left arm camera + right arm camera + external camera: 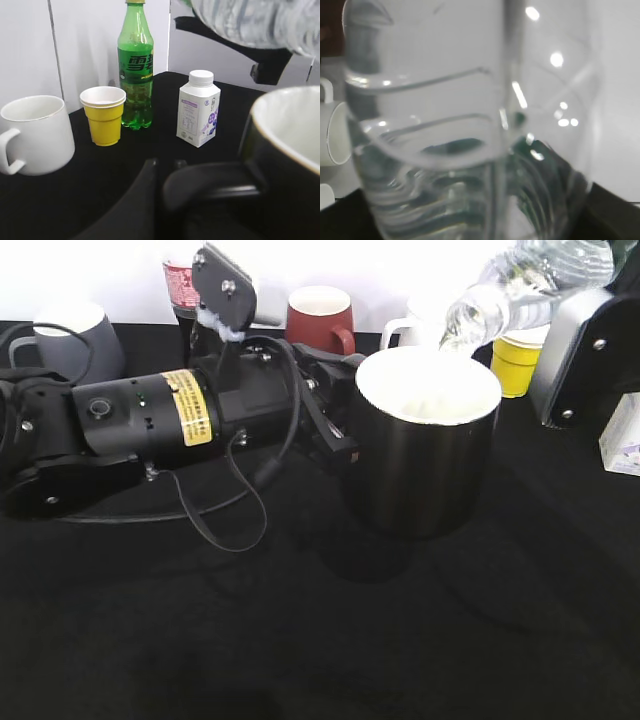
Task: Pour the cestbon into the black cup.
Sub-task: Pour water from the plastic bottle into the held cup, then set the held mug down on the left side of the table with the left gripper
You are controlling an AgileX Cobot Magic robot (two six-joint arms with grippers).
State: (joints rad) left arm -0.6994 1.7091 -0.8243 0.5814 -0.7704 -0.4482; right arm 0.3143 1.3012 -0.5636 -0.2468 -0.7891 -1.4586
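The black cup, white inside, is held up over the table. My left gripper is raised over the table and is shut on the cup's handle; the cup's rim fills the right of the left wrist view. My right gripper is shut on the cestbon, a clear bottle held tilted at the upper right. The bottle's open mouth hangs just over the cup's far rim. The bottle fills the right wrist view, with a bit of dark green label low down, and hides the fingers. It also crosses the top of the left wrist view.
Behind the cup stand a grey mug, a red-labelled cola bottle, a dark red mug, a white mug, a yellow paper cup and a white carton. A green soda bottle stands at the back.
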